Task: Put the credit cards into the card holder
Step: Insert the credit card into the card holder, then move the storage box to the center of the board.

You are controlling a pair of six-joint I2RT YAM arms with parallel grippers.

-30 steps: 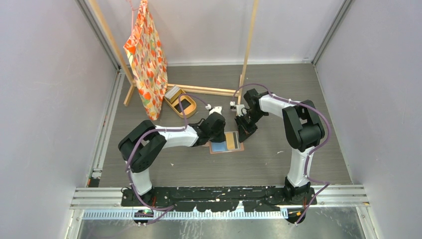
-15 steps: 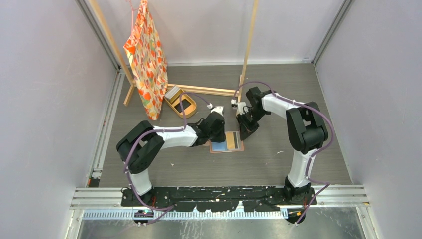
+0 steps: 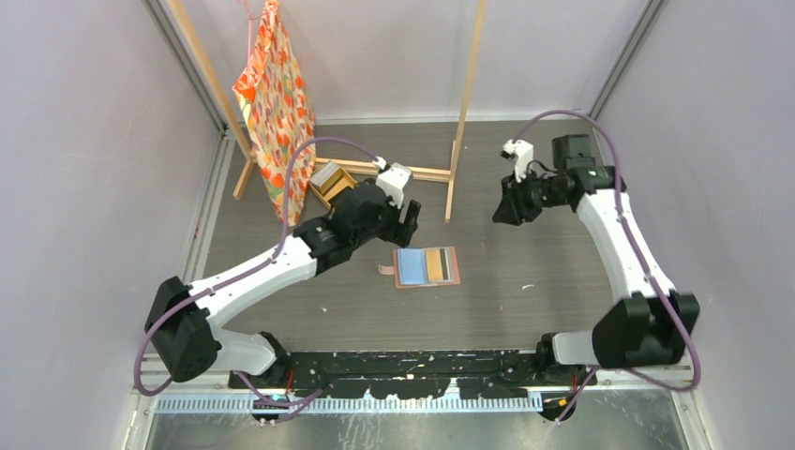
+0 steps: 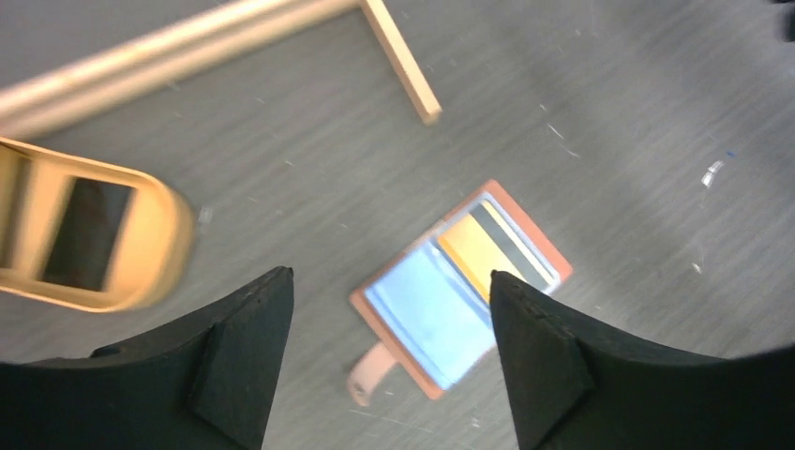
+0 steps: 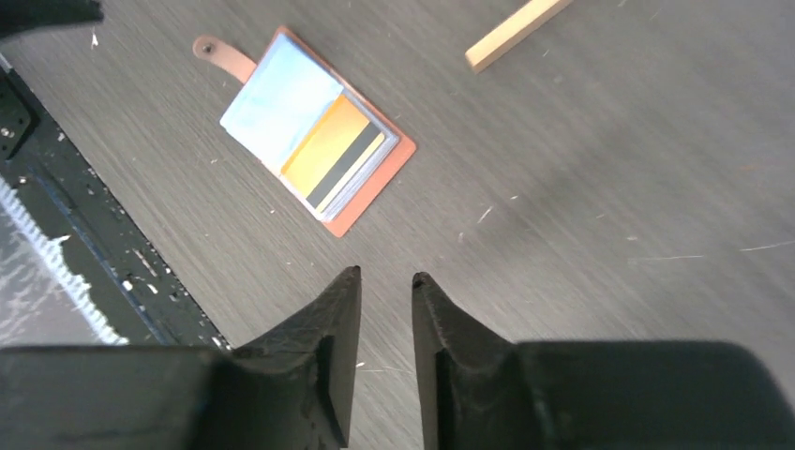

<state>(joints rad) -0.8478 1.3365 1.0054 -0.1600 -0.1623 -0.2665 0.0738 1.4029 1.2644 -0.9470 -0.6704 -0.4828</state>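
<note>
Salmon card holder [image 4: 450, 300] lies beneath the high left gripper [image 4: 389, 277], whose jaws are wide and empty. The right gripper [image 5: 384, 275] is barely parted and empty. The tan tray [image 4: 84, 234], left of the left jaws, is unseen from the right wrist.

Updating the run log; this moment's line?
card holder open, cards inside | left gripper open, empty | right gripper ajar, empty

Soft, even light fills the whole booth, and hardly any shadow falls on the grey worktop [image 3: 525, 309]. The left wrist view is smeared, the oval tray [image 4: 159, 253] blurred worst. The right wrist view is crisper, with a pale sheen across the card holder [image 5: 375, 187].
</note>
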